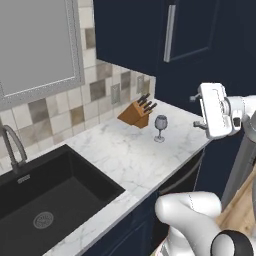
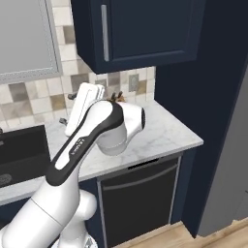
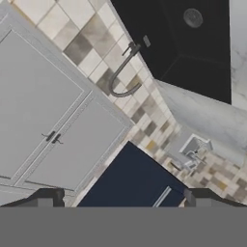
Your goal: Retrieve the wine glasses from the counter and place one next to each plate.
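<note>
One small clear stemmed wine glass [image 1: 160, 128] is all the glassware in sight, so by my reading the task has hardly begun: nothing has been lifted, and no plate appears in these views to receive anything.

Starting at the left of the left base view, a black inset sink [image 1: 45, 200] with a curved grey faucet [image 1: 12, 147] is sunk into the white grey-veined marble table [image 1: 125, 160], under a grey-framed window [image 1: 37, 45] and beige tiles. Further right, at about one o'clock from the sink, a wooden knife block [image 1: 137, 113] with dark handles stands near the wall. The wine glass stands upright on its round foot just beside the block, at roughly four o'clock from it, apart from it and well back from the table's front edge. Right again, at about three o'clock from the glass, the white gripper [image 1: 196, 111] hangs raised beyond the table's end, well apart from the glass and rolled onto its side. Its jaws stand spread wide with nothing between them, as the hand view shows: two dark tips [image 3: 47, 198] far apart at the bottom, looking towards the window, faucet and sink, not down at the glass.

What is left, I judge, is everything: reaching and gripping this glass, carrying it to a plate, then doing the same with the other glass.
</note>
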Robot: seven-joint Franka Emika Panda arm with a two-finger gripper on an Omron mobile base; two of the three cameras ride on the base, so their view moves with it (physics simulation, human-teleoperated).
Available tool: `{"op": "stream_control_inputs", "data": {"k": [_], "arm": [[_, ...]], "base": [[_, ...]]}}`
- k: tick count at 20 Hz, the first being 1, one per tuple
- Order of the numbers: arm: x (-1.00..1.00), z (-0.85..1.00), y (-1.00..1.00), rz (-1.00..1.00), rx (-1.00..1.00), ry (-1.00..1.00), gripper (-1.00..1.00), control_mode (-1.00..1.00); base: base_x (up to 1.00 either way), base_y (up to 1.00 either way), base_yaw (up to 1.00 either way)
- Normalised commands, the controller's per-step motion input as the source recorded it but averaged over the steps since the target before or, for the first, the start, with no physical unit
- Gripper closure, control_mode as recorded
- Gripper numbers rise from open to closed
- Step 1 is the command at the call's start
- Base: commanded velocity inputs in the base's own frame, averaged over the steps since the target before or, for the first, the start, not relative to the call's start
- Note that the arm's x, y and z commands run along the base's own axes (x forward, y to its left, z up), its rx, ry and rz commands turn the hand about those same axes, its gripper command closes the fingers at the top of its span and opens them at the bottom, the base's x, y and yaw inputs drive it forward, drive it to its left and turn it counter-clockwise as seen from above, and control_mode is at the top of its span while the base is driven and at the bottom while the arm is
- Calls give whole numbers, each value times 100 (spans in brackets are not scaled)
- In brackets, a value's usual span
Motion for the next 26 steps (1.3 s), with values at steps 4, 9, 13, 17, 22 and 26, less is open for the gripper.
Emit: {"op": "stream_control_inputs", "data": {"k": [4,9,13,17,22,26], "arm": [[0,0,0,0,0,0,-100,100],[0,0,0,0,0,0,-100,100],[30,-20,0,-11,1,2,-100,-100],[64,-37,0,-8,0,8,-100,-100],[44,-39,-11,-1,-2,4,-100,-100],[37,-40,-33,0,-1,3,-100,-100]], "base": [[5,-46,-3],[22,-34,-24],[9,-2,-6],[0,0,0],[0,0,0],[0,0,0]]}}
